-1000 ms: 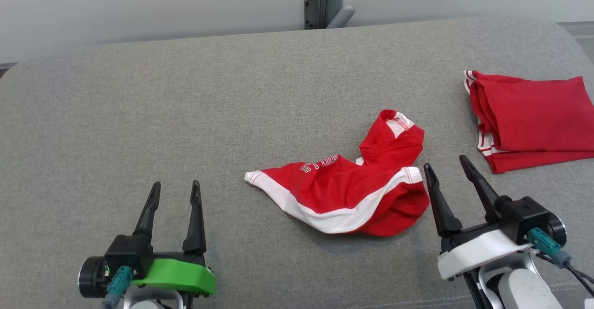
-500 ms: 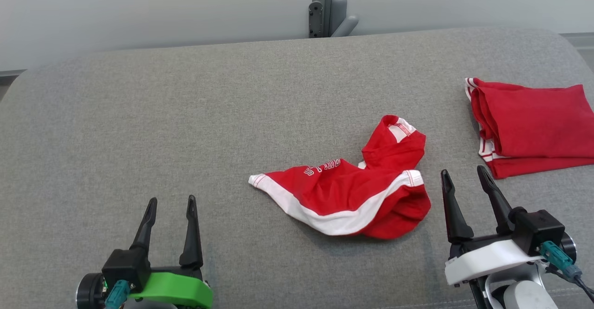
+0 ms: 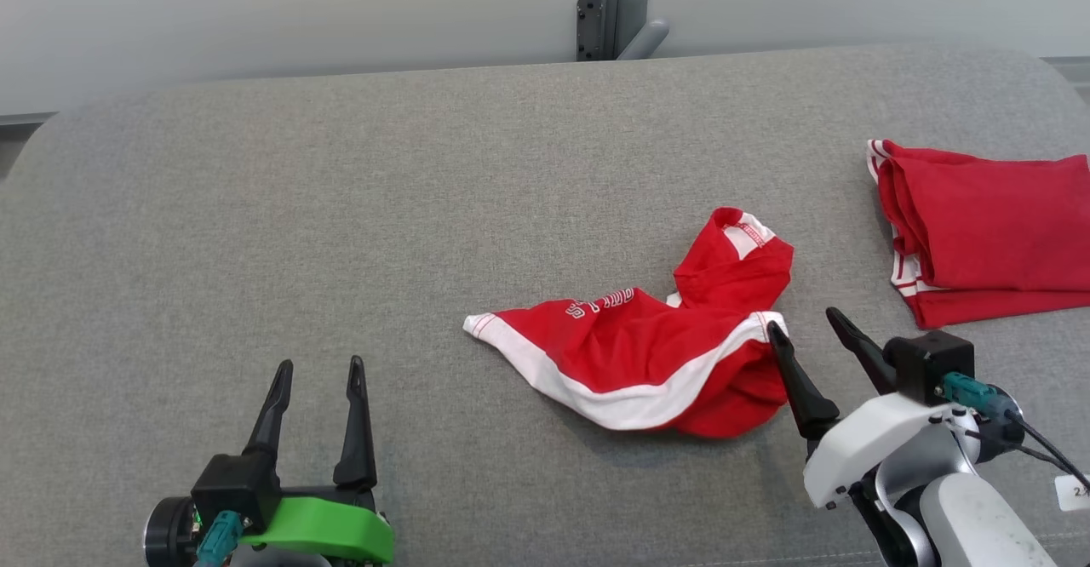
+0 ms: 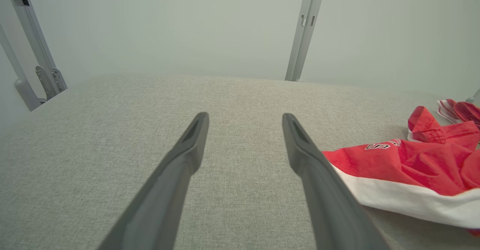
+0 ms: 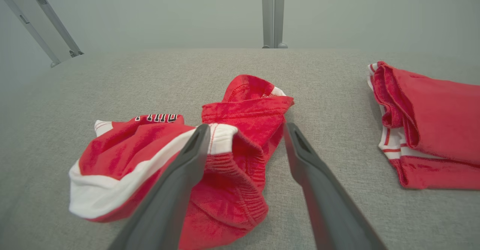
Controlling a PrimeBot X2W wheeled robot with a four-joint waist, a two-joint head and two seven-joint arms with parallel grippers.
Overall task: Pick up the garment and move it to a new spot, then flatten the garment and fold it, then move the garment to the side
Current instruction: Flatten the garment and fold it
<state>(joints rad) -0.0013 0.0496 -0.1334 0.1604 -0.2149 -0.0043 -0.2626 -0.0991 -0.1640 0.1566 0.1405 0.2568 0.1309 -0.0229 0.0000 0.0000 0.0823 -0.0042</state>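
Crumpled red garment (image 3: 647,354), white-banded, is lying on grey woven surface (image 3: 341,209). The right gripper (image 3: 800,320) is hovering at its edge, jaws spread; left gripper (image 3: 321,364) likewise spread.

**A Test Bay Around a Padded Bench**

We take this for a laboratory or robot test bay rather than a lived-in room. Before us lies a broad bench (image 3: 341,209) covered in plain grey woven cloth, its far corners rounded. Behind it we see smooth pale wall panels (image 3: 255,14), and against them a grey metal post (image 3: 609,5) carrying a bolted bracket. From the left wrist we make out slanted metal struts (image 4: 37,54) with similar fittings beside the bench, like parts of a frame. On the cloth we find two matching red-and-white pieces: a crumpled garment (image 3: 647,354) and, well apart at the right, a folded garment (image 3: 988,235).
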